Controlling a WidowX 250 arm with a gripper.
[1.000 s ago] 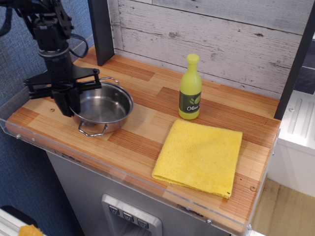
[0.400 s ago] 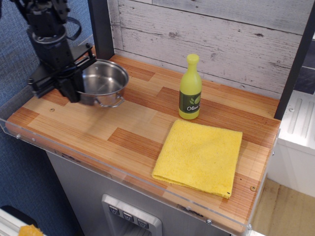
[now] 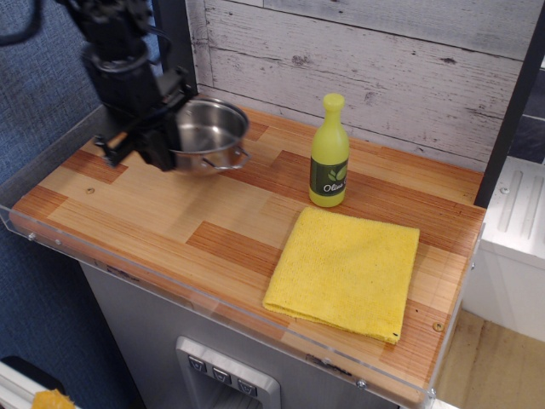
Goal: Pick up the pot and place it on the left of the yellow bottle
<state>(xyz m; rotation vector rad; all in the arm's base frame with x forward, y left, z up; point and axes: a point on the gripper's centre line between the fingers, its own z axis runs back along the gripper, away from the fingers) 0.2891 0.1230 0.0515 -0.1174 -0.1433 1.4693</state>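
Observation:
The shiny steel pot (image 3: pixel 213 136) hangs tilted in the air above the back left of the wooden counter, its open side facing up, one wire loop handle at its lower right. My black gripper (image 3: pixel 166 141) is shut on the pot's left rim and holds it up. The yellow-green bottle (image 3: pixel 329 153) with a yellow cap and dark green label stands upright to the right of the pot, with a gap of bare counter between them.
A flat yellow cloth (image 3: pixel 345 273) lies in front of the bottle at the right. A dark post (image 3: pixel 174 51) stands right behind the pot. A whitewashed plank wall (image 3: pixel 358 60) runs along the back. A clear plastic lip (image 3: pixel 213 302) edges the counter's front.
The pot was resting on the counter at the left with my gripper at its rim. It has been lifted, tilted and carried up and to the right, toward the bottle.

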